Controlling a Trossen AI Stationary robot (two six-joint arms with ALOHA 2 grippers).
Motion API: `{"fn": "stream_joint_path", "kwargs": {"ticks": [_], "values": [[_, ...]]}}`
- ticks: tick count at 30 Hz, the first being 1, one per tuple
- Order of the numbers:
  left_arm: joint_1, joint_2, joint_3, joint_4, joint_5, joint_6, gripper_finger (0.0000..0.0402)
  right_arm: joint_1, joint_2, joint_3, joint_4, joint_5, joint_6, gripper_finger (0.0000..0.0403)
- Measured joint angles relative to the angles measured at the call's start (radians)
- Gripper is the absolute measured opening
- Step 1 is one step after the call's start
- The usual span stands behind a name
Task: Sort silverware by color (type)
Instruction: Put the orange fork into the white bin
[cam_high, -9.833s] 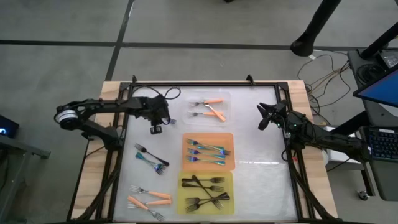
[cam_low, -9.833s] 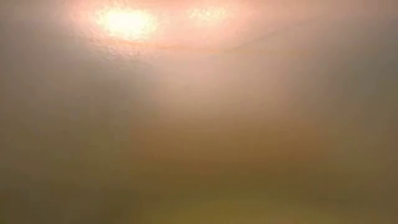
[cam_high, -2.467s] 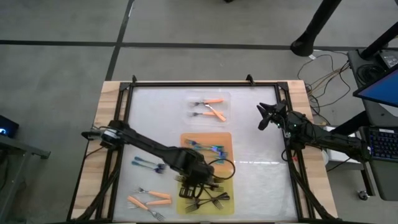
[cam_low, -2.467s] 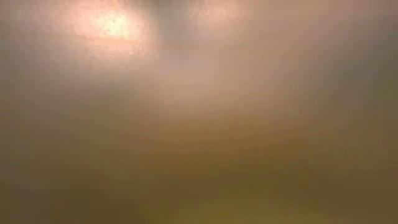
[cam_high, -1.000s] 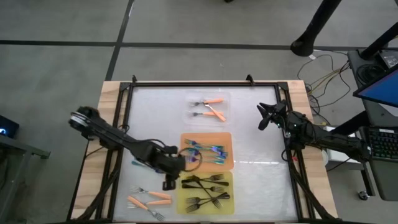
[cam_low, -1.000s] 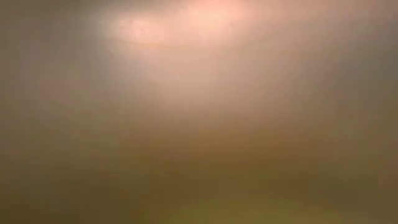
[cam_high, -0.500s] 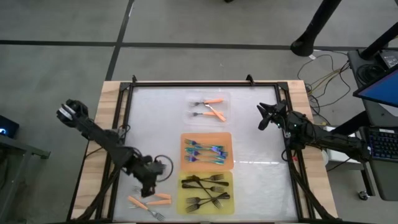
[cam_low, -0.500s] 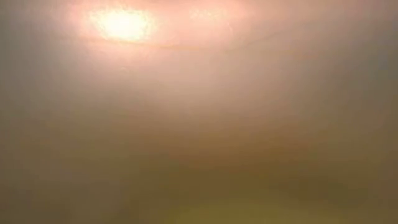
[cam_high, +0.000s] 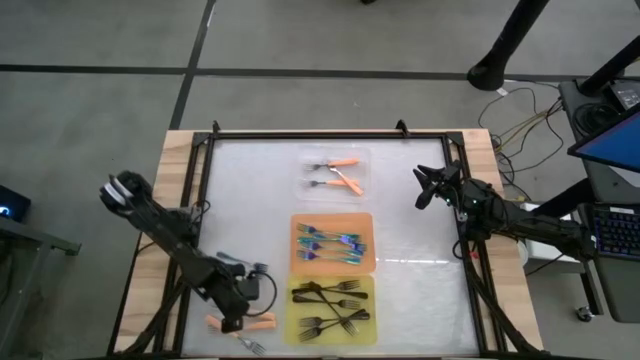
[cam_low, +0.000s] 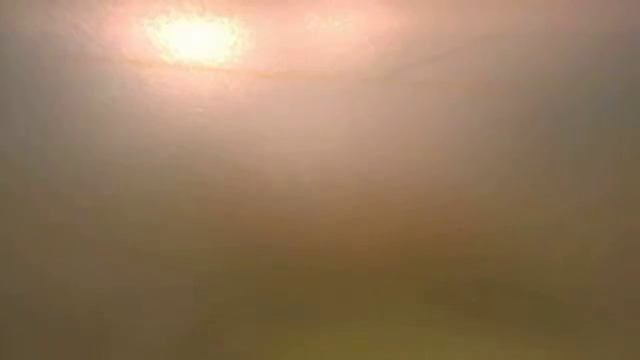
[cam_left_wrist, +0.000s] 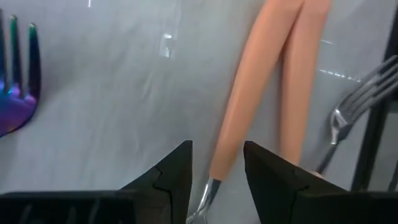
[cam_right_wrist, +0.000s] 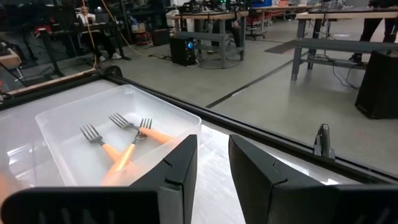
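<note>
the table (cam_high: 420, 290) carries three trays in a column at its centre: a clear tray (cam_high: 364, 172) farthest from the near edge with orange-handled forks (cam_high: 340, 177) in it, an orange tray (cam_high: 368, 262) in the middle holding teal-handled forks (cam_high: 330, 245), and a yellow tray (cam_high: 366, 330) nearest the near edge holding black forks (cam_high: 330, 305). the left arm reaches toward the near-left corner of the table, where the left gripper (cam_high: 236, 318) sits low over the loose orange-handled forks (cam_high: 250, 322) lying on the table surface just left of the yellow tray. in the left wrist view, the left gripper (cam_left_wrist: 217, 165) has its jaws parted and grasping nothing; one loose orange handle (cam_left_wrist: 249, 106) runs straight out from the gap between the fingertips, its metal neck lying in that gap, and a second handle lies just beside it, the two touching or nearly so. metal tines (cam_left_wrist: 360, 93) of another fork show beside them. the right gripper (cam_high: 425, 187) waits at the right edge of the table, well apart from all forks, jaws parted and grasping nothing. the low view shows only a blur.
</note>
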Motion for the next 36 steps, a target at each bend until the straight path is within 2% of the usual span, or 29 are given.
{"fn": "stream_joint_path", "kwargs": {"ticks": [10, 16, 21, 28, 36], "values": [[-0.022, 0.072, 0.005, 0.024, -0.011, 0.013, 0.0125, 0.0, 0.0, 0.0, 0.0, 0.0, 0.0, 0.0084], [-0.024, 0.09, 0.005, 0.018, -0.056, 0.134, 0.0118, 0.0, 0.0, 0.0, 0.0, 0.0, 0.0, 0.0084], [-0.018, 0.087, 0.003, 0.014, -0.062, 0.162, 0.0093, 0.0, 0.0, 0.0, 0.0, 0.0, 0.0, 0.0084], [-0.017, 0.089, 0.003, 0.005, -0.076, 0.126, 0.0019, 0.0, 0.0, 0.0, 0.0, 0.0, 0.0, 0.0084], [-0.015, 0.064, 0.002, 0.008, -0.065, 0.127, 0.0019, 0.0, 0.0, 0.0, 0.0, 0.0, 0.0, 0.0084]]}}
